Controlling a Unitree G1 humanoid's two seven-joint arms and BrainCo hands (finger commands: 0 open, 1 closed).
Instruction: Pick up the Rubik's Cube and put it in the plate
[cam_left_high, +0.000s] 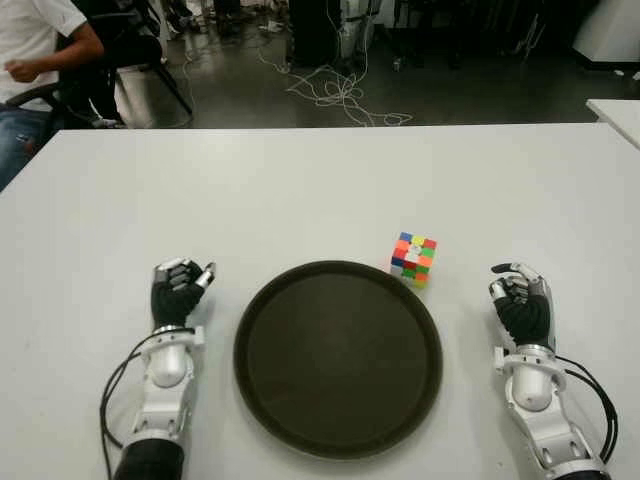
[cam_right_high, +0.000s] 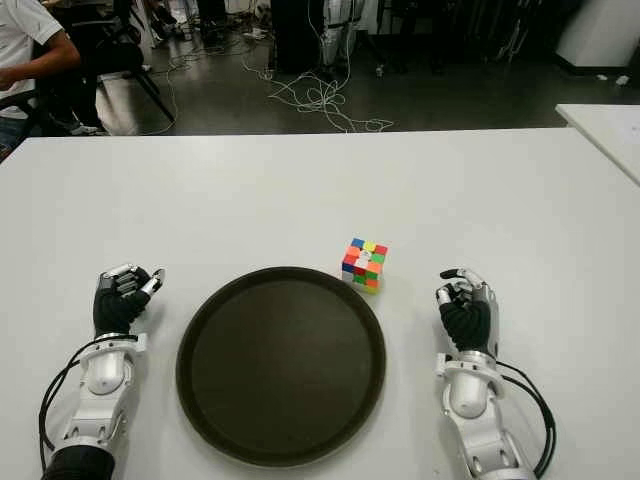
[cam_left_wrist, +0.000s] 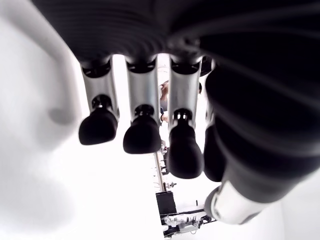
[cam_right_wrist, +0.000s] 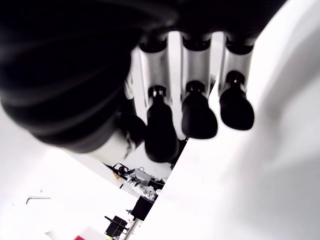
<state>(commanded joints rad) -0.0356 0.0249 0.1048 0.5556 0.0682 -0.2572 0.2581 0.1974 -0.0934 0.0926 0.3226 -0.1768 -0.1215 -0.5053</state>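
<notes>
The Rubik's Cube (cam_left_high: 414, 259) stands on the white table (cam_left_high: 300, 180), just off the far right rim of the dark round plate (cam_left_high: 338, 360), which holds nothing. My right hand (cam_left_high: 520, 300) is to the right of the plate and cube, about a hand's width from the cube. Its fingers (cam_right_wrist: 199, 116) hang loosely bent and hold nothing. To the left of the plate is my left hand (cam_left_high: 180, 285), with fingers (cam_left_wrist: 142, 132) relaxed in the same way and nothing in them.
A person (cam_left_high: 30, 50) sits past the table's far left corner. Cables (cam_left_high: 335, 95) lie on the floor behind the table. The corner of another white table (cam_left_high: 618, 112) shows at the far right.
</notes>
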